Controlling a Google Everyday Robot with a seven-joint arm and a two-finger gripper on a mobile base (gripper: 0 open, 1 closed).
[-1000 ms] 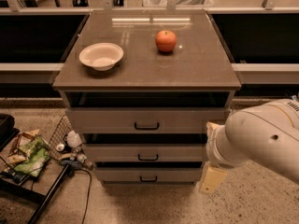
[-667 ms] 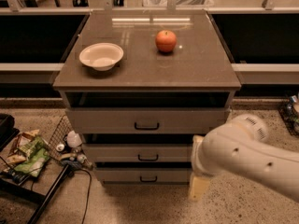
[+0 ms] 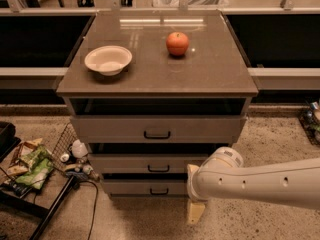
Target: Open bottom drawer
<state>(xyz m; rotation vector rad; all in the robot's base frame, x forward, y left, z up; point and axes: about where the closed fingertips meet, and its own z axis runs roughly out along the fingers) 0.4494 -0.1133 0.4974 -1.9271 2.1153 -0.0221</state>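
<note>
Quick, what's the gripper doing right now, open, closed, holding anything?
Gripper: down near the floor, right of the bottom drawer, off its handle; open, holding nothing.

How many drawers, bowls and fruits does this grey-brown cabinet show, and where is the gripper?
Grey-brown drawers with black handles: 3 (top drawer, middle drawer, bottom drawer)
White round bowl: 1
Orange-red round fruit: 1
Total: 5
The gripper hangs low by the bottom drawer's right end.

The grey-brown cabinet top (image 3: 215,69) is pretty smooth and semi-glossy, catching light glare. The flat grey-brown bottom drawer (image 3: 125,187) looks matt. The cream gripper (image 3: 195,213), down right of it, looks like smooth matt plastic.
</note>
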